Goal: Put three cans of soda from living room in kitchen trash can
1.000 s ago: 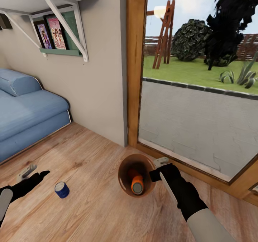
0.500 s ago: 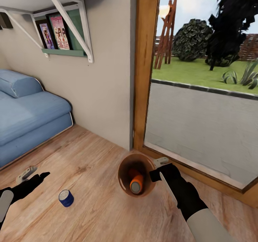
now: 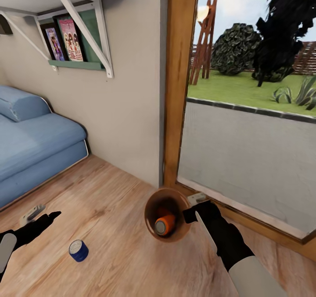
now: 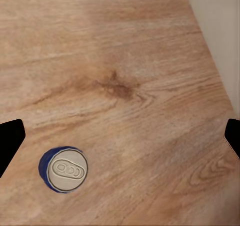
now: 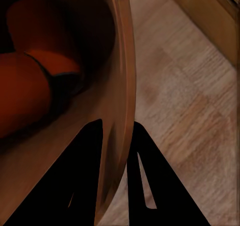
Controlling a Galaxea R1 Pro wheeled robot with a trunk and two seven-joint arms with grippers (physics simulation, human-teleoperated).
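You're looking down at a pale wood floor (image 3: 114, 253) in a corner of the living room, where a beige wall (image 3: 127, 112) meets a tall wood-framed window (image 3: 177, 90) onto a lawn and shrubs. At far left a blue sofa (image 3: 30, 152) runs along the wall, and above it a white bracketed shelf (image 3: 83, 7) sits over a green rack of magazines (image 3: 66, 40). Your left gripper (image 3: 41, 215) hangs low over the floor at the left edge of the head view, its two fingers spread wide with nothing between them; in the left wrist view the dark fingertips (image 4: 10, 141) sit at opposite edges of the picture. The blue can (image 3: 78, 250) stands upright on the boards just beside and below that gripper, apart from it, silver top up; the left wrist view shows it (image 4: 63, 169) nearer one fingertip than the other. Further right, near the window frame's foot, the bucket (image 3: 151, 209) is held off-level, its mouth turned toward you, with an orange can (image 3: 165, 225) lying inside and a second patch of orange (image 3: 162, 211) behind it. Your right gripper (image 3: 189, 207) is pinching the bucket's rim on the window side; in the right wrist view one finger (image 5: 75, 186) sits inside the wall (image 5: 122, 85) and the other outside, pressed against it, with the orange can (image 5: 25, 95) dim within.
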